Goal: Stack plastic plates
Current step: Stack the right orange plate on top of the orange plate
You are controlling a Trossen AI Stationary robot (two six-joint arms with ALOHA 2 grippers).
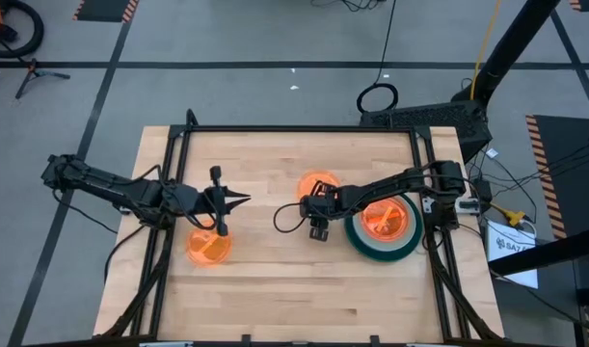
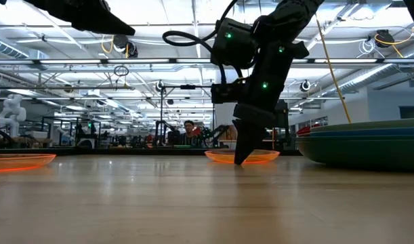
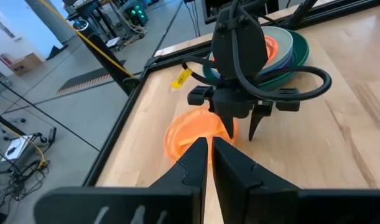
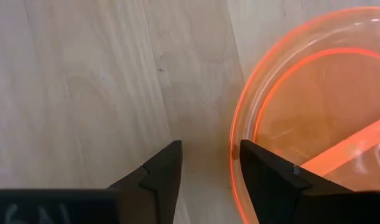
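No legible writing; right gripper (image 4: 205, 171) — jaws partly open — straddles orange plate (image 4: 314, 118) rim; left gripper (image 3: 207, 155) jaws closed.

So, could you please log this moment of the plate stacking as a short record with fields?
stack: plates nested on a dark green plate at the table's right, an orange plate on top
loose plates: far orange plate near the table's middle; near orange plate on the left
right gripper: open, pointing down at the far orange plate's rim, one finger over the rim
left gripper: shut, empty, above the near orange plate
table: light wood
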